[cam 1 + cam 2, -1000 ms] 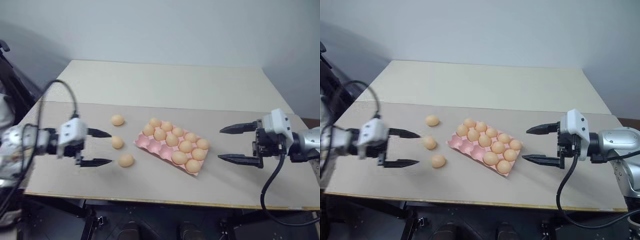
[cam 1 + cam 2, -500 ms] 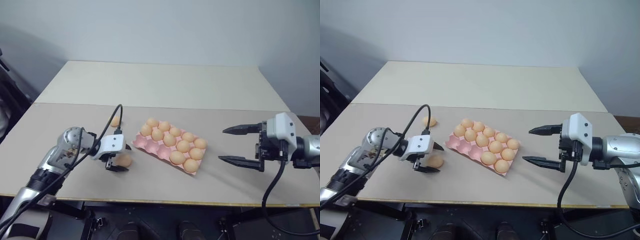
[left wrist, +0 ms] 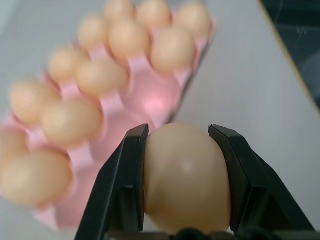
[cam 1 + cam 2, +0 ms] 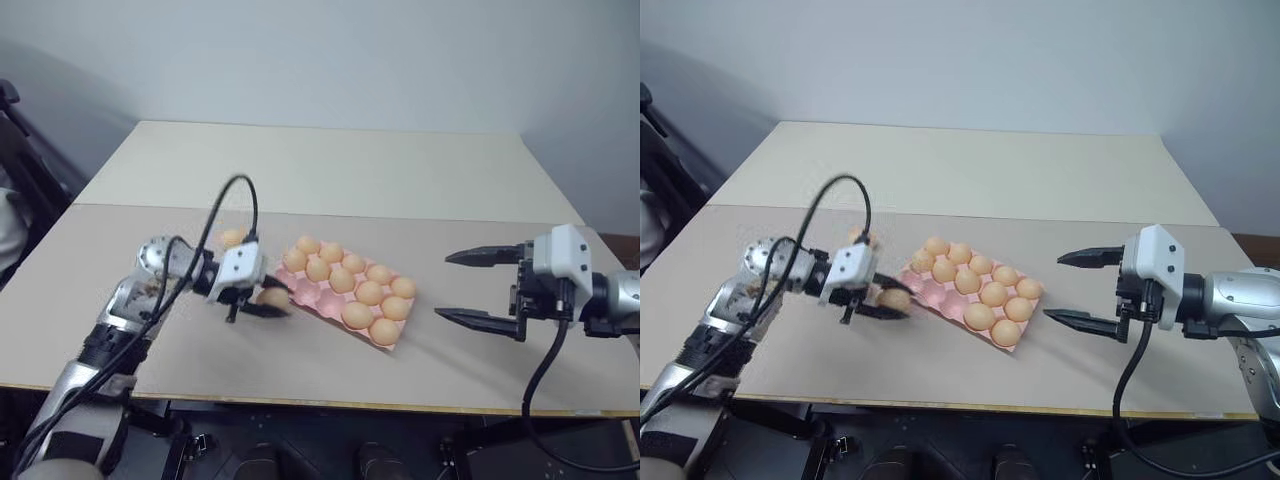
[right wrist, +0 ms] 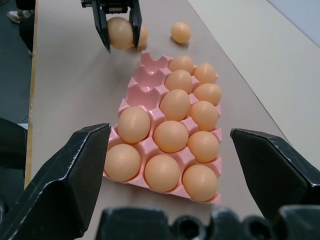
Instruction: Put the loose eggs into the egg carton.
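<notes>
The left claw (image 3: 182,187) is pinching one smooth, tan-orange egg (image 3: 186,177) across its waist, its two black fingers (image 3: 122,190) pressing the rounded sides so the shell sits cradled rather than balanced on a tip. It is carrying the egg just beside the near-left end of the egg carton (image 5: 150,67), where three cups are sitting bare, so the hold looks aimed at lowering the egg straight into one of them. The carton is a flat pink moulded tray, scalloped along its rim, with twelve matching eggs filling the other cups. Behind the claw, two more loose eggs are lying on the table (image 4: 480,200): one (image 5: 180,32) is resting apart from the carton's far corner, another (image 5: 143,36) is peeking out from behind the held egg. The table's matte beige top is giving them little to roll against. The right claw (image 4: 483,287) is hovering spread wide and gripping nothing, well apart on the carton's other side, probably waiting.
</notes>
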### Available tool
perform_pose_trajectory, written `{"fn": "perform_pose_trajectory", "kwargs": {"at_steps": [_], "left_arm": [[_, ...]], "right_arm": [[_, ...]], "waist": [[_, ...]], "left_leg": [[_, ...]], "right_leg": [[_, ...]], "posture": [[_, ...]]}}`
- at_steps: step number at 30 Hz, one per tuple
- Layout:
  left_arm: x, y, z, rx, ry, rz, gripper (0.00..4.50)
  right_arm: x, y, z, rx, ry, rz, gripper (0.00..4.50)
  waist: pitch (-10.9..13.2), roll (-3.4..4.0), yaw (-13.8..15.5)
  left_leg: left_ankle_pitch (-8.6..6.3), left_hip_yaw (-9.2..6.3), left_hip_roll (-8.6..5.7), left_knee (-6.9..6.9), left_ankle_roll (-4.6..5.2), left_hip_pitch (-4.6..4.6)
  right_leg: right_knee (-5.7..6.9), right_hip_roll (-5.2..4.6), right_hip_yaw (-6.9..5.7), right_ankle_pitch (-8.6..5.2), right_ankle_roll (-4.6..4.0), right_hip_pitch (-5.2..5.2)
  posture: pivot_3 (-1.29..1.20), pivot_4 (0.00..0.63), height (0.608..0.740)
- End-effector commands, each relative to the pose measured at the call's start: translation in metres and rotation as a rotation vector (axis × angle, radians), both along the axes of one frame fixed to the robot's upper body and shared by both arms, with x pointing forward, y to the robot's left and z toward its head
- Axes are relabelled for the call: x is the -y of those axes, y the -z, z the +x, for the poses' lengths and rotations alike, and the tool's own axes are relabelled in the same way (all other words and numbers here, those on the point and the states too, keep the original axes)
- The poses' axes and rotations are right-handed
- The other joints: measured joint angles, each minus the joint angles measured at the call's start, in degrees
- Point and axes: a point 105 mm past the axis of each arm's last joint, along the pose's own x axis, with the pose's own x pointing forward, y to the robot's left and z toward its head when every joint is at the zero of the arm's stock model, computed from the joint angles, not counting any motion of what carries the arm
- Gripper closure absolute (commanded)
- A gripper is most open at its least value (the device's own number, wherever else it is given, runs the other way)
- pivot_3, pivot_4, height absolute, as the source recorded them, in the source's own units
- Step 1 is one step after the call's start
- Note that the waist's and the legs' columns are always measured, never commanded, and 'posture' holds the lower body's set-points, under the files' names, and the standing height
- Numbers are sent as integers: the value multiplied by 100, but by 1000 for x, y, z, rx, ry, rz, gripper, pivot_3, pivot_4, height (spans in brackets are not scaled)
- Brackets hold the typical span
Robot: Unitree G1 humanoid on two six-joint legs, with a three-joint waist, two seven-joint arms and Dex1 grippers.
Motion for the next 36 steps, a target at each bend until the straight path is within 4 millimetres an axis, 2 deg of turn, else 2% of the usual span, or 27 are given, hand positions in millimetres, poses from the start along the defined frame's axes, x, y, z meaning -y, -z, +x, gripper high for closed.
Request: {"fn": "perform_pose_trajectory", "kwargs": {"at_steps": [1, 5, 9, 15, 17, 19, 21, 24, 28, 30, 34, 36], "left_arm": [[21, -12, 2, 37, 22, -66, 2759], [46, -4, 13, 52, 8, -81, 2759], [58, 10, 21, 75, -20, -46, 2759], [64, 18, 20, 48, -11, -44, 834], [63, 11, 21, 66, -23, -62, 135], [59, 2, 23, 82, -40, -80, 29], [47, -14, 26, 107, -69, -110, 29], [10, -42, 30, 124, -171, -160, 29], [-60, -59, 12, 106, -295, -170, 29], [-77, -64, 4, 58, -347, -200, 29], [-126, -60, -15, 81, -497, -154, 29], [-140, -59, -27, 85, -527, -170, 29]], "right_arm": [[-1, -10, 0, 51, -5, 4, 0], [-2, -11, 0, 54, -4, 4, 0], [-3, -13, -3, 59, 1, 2, 0], [-2, -12, -5, 62, 16, -1, 0], [-2, -13, -5, 62, 18, 2, 0], [-2, -13, -5, 63, 18, 4, 0], [-4, -13, -4, 63, 16, 7, 0], [-6, -12, -3, 61, 4, 17, 0], [-8, -10, 2, 54, -10, 30, 0], [-9, -9, 3, 53, -14, 33, 0], [-11, -9, 8, 42, -34, 51, 0], [-11, -9, 9, 37, -36, 52, 0]], "waist": [[0, 0, -5], [0, 0, -2], [0, 0, -21], [0, 0, -17], [0, 0, -15], [0, 0, -15], [0, 0, -24], [0, 0, -81], [0, 2, -174], [0, 2, -177], [0, 1, -118], [0, 2, -110]], "left_leg": [[0, -1, 0, 0, 0, 0], [0, -3, -3, 1, 0, -1], [0, -4, -5, 1, 1, 0], [0, -4, -5, 1, 1, -1], [0, -4, -5, 1, 1, -1], [0, -4, -5, 1, 1, -1], [0, -4, -5, 1, 1, -1], [0, -4, -4, -1, 1, 0], [0, -3, 0, -6, 0, 5], [0, -2, 0, -7, 0, 4], [0, -2, -2, -4, 0, 4], [0, -1, 0, -7, 0, 5]], "right_leg": [[0, 0, 0, 0, 0, 0], [-1, 0, 0, 1, 1, 0], [-1, 0, 2, 1, 1, 0], [-1, -1, 3, 1, 1, -1], [-1, -1, 3, 1, 1, 0], [-1, -1, 3, 1, 2, 0], [-1, -1, 3, 1, 2, 0], [2, 0, 5, 1, 2, -4], [7, 1, 8, 0, 2, -5], [5, -1, 7, -1, 3, -5], [10, -8, 0, -3, 7, -3], [7, -6, 0, -4, 6, -5]], "posture": [[0, 150, 740], [0, 150, 740], [0, 150, 740], [0, 150, 740], [0, 150, 740], [0, 150, 740], [0, 150, 740], [0, 150, 740], [0, 150, 740], [0, 150, 740], [0, 150, 740], [0, 150, 740]]}}
